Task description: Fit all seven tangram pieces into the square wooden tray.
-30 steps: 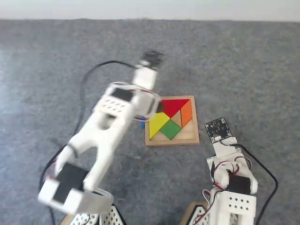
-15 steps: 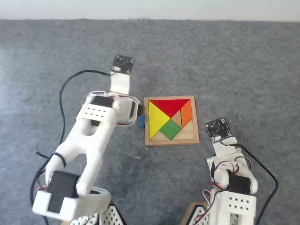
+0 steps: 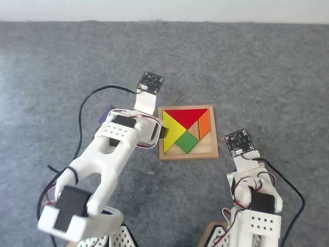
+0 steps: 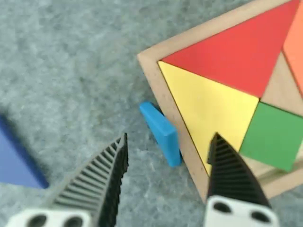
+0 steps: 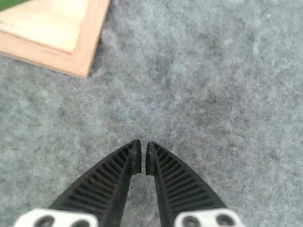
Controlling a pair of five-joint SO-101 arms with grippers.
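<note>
L gripper (image 4: 169,139) is spread wide, nothing between the fingers, hanging over the light-blue piece (image 4: 161,133). That piece sits outside the tray (image 4: 163,94), propped at a tilt against the outer side of the rim, right by the yellow triangle (image 4: 208,109). One finger is above the grey mat (image 4: 71,71), the other above the tray edge.

Inside the tray I see the red triangle (image 4: 232,56), the yellow one, the green square (image 4: 272,137) and an orange piece (image 4: 296,52), w/ bare wood showing betw. them (and along the near side in the high view). A dark-blue piece (image 4: 14,161) lies on the mat, well apart from the tray.

R gripper (image 5: 143,152) is pinched closed on nothing, low over the mat near a tray corner.
</note>
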